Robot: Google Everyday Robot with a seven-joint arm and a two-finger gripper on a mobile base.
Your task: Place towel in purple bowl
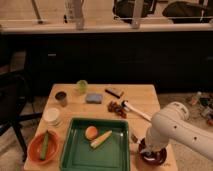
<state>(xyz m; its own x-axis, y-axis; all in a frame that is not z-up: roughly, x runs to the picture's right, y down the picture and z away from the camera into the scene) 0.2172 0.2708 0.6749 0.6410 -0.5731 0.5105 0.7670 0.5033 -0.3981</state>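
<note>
The purple bowl (159,158) stands at the front right corner of the wooden table (145,97). My white arm (172,127) reaches in from the right and bends down over the bowl. The gripper (149,148) is low over the bowl's left part, mostly covered by the arm. I cannot make out a towel in the gripper or in the bowl. A blue, flat, folded thing (93,98) lies at the back middle of the table, far from the gripper.
A green tray (75,150) with an orange fruit (91,132) and a pale stick sits left of the bowl. An orange bowl (35,150), white bowl (52,116), dark cup (61,98), green cup (82,86), a white utensil (135,111) and brown bits (117,107) stand around.
</note>
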